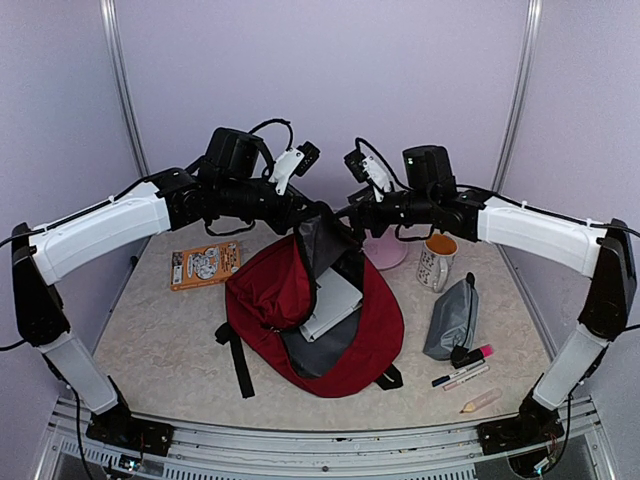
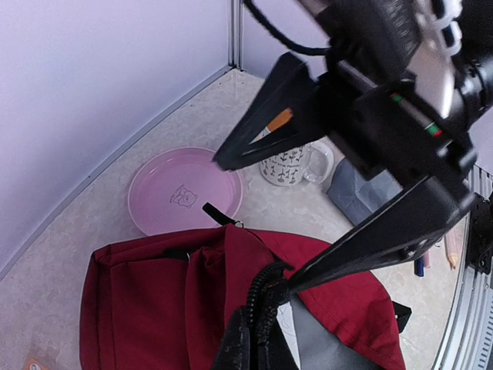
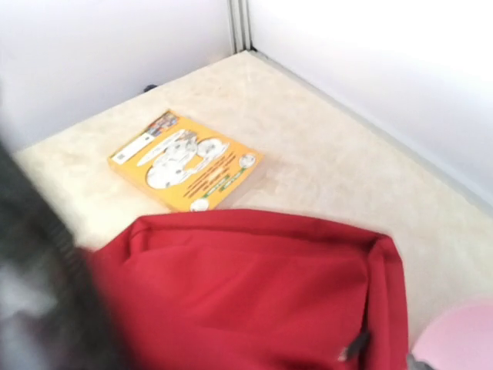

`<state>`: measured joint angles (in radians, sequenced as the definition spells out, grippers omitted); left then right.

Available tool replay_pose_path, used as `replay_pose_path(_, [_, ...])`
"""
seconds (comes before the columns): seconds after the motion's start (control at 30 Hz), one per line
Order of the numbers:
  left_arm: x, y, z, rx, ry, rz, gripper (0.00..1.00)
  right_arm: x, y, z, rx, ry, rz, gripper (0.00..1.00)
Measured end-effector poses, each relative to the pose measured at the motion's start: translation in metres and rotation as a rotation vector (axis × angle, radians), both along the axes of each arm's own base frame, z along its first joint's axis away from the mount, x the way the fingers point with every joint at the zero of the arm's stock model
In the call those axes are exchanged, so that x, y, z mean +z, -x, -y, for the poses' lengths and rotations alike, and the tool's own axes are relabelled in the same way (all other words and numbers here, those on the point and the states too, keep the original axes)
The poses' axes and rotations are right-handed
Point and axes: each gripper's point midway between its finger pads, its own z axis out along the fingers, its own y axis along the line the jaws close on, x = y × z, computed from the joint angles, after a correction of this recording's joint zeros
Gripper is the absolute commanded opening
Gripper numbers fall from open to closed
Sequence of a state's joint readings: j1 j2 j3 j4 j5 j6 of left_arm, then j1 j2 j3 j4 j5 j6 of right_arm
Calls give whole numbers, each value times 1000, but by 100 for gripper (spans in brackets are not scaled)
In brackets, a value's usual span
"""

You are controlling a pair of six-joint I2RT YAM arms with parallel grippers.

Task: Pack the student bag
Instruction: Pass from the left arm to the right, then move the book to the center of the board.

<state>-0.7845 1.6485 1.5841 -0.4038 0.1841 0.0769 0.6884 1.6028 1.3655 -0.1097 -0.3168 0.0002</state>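
Left pincer is pinched together on the black zip edge of the bag, holding the grey-lined flap up. Right pincer stands beside it with its two black, wedge-shaped fingers spread wide apart, gripping nothing.

Nearest on the speckled cream table, at the right, lie a pale stub, thin pens too small to count, and one pink-capped highlighter. Just behind them is one soft grey zip pouch, a long rounded wedge.

One bag lies mid-table: dark red cloth, crumpled and rounded, its mouth open and facing up. Black webbing straps trail toward the near edge. One flat white slab sits inside against the smooth grey lining.

Farther left lies one flat orange booklet with a glossy printed cover. Farther right stands one white patterned mug, orange inside, upright. Beside it, partly behind the flap, rests one round pink plate with a small bear mark in its centre.
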Motion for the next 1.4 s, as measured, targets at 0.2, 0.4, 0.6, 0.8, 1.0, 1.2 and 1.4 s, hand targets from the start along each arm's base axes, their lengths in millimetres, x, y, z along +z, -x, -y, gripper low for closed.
replay_pose_path(0.2, [-4,-2,-2,-7,2,-10,5,-39,-3,-31,175,69,-9,26])
replay_pose_path(0.4, [-11,-5,-9,-28,37,-30,99,-52,-14,-27,163,66,-41,0])
replay_pose_path(0.6, [-45,-43,-83,164,112,-132,99,-56,-42,-4,51,59,-56,0])
replay_pose_path(0.8, [-110,-114,-252,714,225,-244,99,-61,-50,-4,35,66,-72,0])
replay_pose_path(1.0, [-194,-137,-333,1059,235,-388,99,-64,-48,-6,43,60,-97,0])
replay_pose_path(1.2, [-253,-134,-358,1197,242,-523,99,-77,-38,-7,71,47,-148,0])
replay_pose_path(1.4, [-257,-130,-369,1258,283,-516,99,-91,-27,-5,94,48,-198,0])
